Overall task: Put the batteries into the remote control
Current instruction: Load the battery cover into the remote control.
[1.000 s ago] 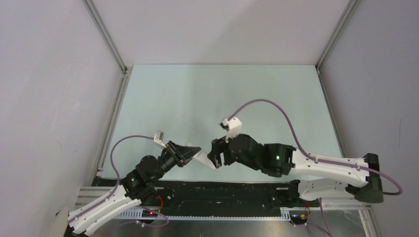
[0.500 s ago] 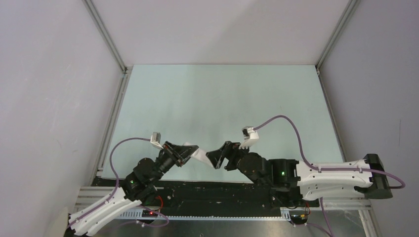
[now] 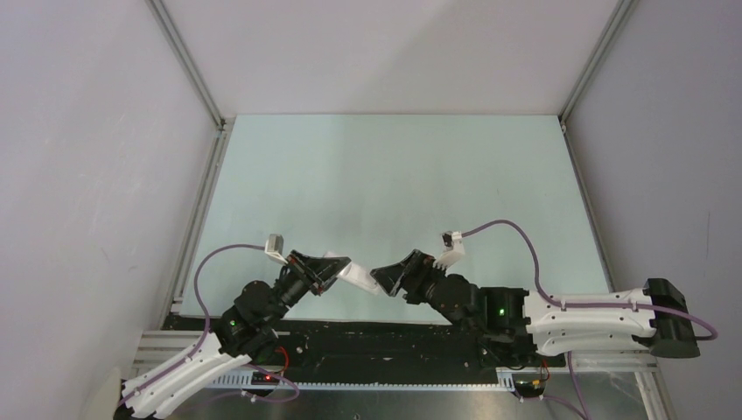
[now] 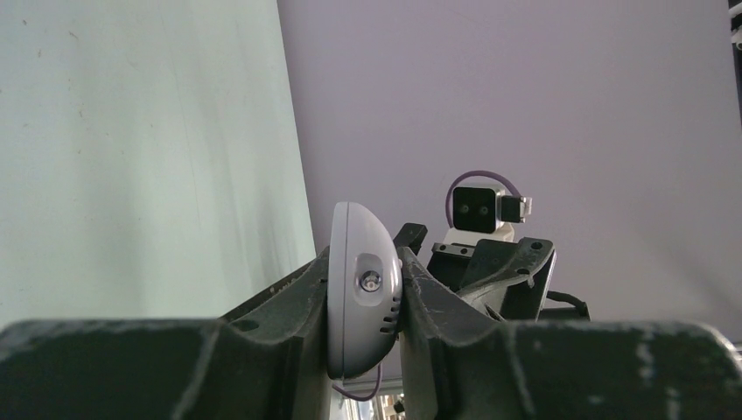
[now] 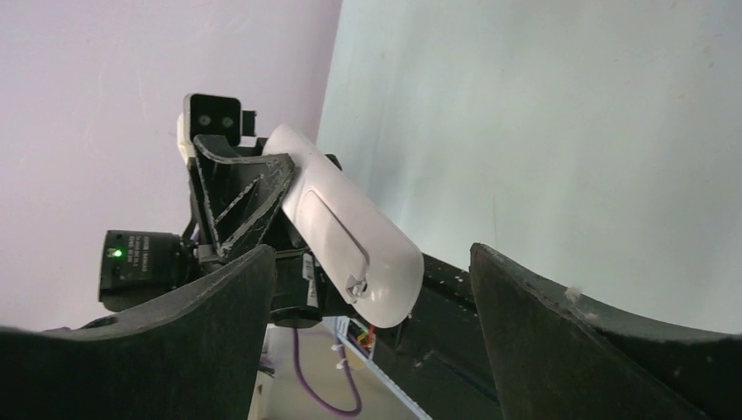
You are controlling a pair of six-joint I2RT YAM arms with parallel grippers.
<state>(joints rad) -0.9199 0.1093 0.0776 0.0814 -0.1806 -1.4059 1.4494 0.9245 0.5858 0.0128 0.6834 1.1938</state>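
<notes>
Plainly, the left gripper (image 4: 363,262) has its jaws pressed onto the remote control (image 4: 361,293), one dark finger (image 4: 289,302) against each broad side, so the white handset is pinched edge-on with its rounded end facing that wrist's camera; a small window and a few slots show on that end. From the right wrist the remote control (image 5: 350,227) sticks out of the left gripper (image 5: 245,197) at a slant. Its smooth face carries an outlined oblong panel with a small tab near the free end. The right gripper (image 5: 369,254) has its jaws spread wide, with one finger (image 5: 210,306) on either side of the remote's free end. A clear gap shows on each side, so neither touches it. Whether that end sits between the fingers or just ahead of them cannot be told. Seen from above, the remote control (image 3: 357,276) bridges the two tools: the left gripper (image 3: 328,267) clasps one end, and the right gripper (image 3: 391,273) stands just beside the other. Beneath the remote and stretching away beyond it lies the pale green table (image 3: 394,175). Purple cables (image 3: 507,226) loop up from both wrists to either side of the remote.
</notes>
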